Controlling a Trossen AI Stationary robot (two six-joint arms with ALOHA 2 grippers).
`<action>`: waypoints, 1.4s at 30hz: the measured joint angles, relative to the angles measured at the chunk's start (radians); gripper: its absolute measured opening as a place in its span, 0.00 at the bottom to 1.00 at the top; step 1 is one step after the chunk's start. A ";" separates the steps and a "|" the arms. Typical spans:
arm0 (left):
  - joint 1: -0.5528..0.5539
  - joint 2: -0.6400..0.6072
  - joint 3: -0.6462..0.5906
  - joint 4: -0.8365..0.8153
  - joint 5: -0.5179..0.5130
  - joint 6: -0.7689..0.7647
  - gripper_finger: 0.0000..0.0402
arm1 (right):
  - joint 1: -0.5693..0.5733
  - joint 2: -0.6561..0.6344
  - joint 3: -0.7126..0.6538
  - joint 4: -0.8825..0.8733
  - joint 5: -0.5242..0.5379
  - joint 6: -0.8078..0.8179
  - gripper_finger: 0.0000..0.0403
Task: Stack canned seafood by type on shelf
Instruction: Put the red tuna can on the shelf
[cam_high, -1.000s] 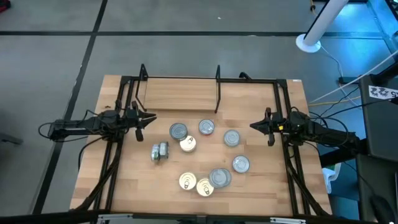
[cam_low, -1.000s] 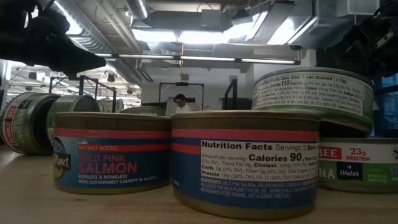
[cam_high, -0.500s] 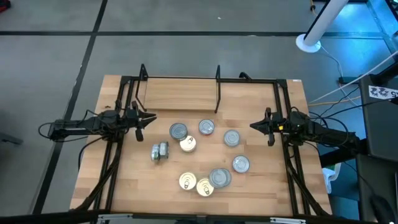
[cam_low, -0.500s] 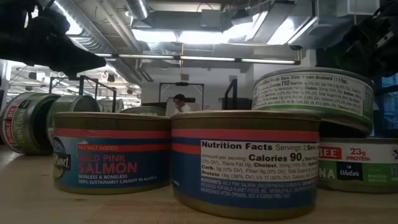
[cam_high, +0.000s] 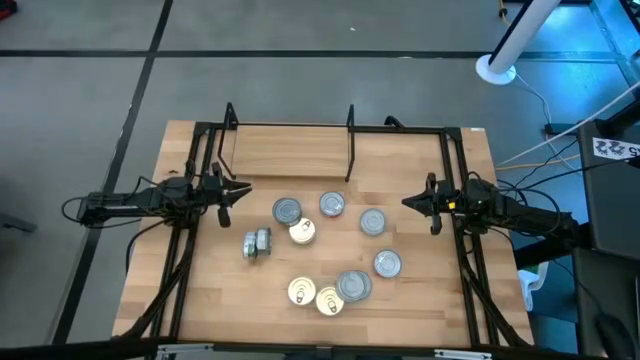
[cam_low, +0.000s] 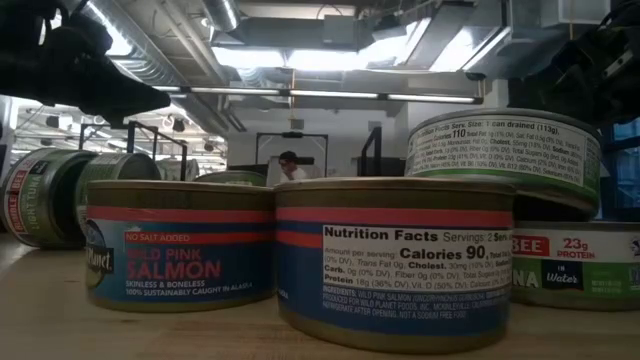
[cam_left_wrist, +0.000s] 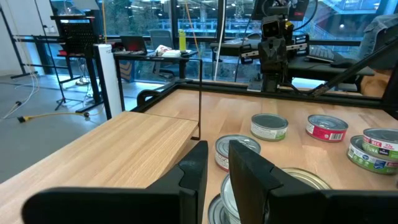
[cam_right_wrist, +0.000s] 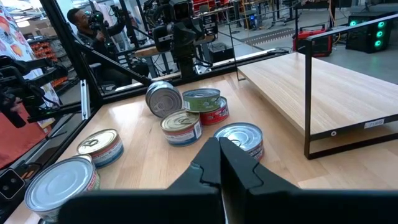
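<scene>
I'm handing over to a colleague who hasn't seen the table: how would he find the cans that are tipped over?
Start at the shelf at the far edge of the table, then come toward the near edge on the left arm's side of the cluster of cans. The tipped cans lie there on their sides, apparently a pair together, showing their walls from above, while the other cans sit flat with round lids up.

Grey floor marked with dark tape lines (cam_high: 150, 60) surrounds the workspace. Bright ceiling strip lights (cam_low: 330, 55) shine overhead; a white cylindrical post (cam_high: 515, 40) stands nearby.
</scene>
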 joint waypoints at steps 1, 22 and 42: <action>0.000 0.000 0.000 0.000 0.000 0.000 0.15 | 0.000 0.000 0.000 0.003 0.000 0.000 0.00; 0.000 0.000 0.000 0.000 0.000 -0.049 0.15 | 0.000 0.000 -0.005 0.077 0.053 0.108 0.08; 0.000 0.012 -0.003 0.256 0.000 -0.127 0.15 | 0.000 0.035 0.028 0.122 0.105 0.184 0.60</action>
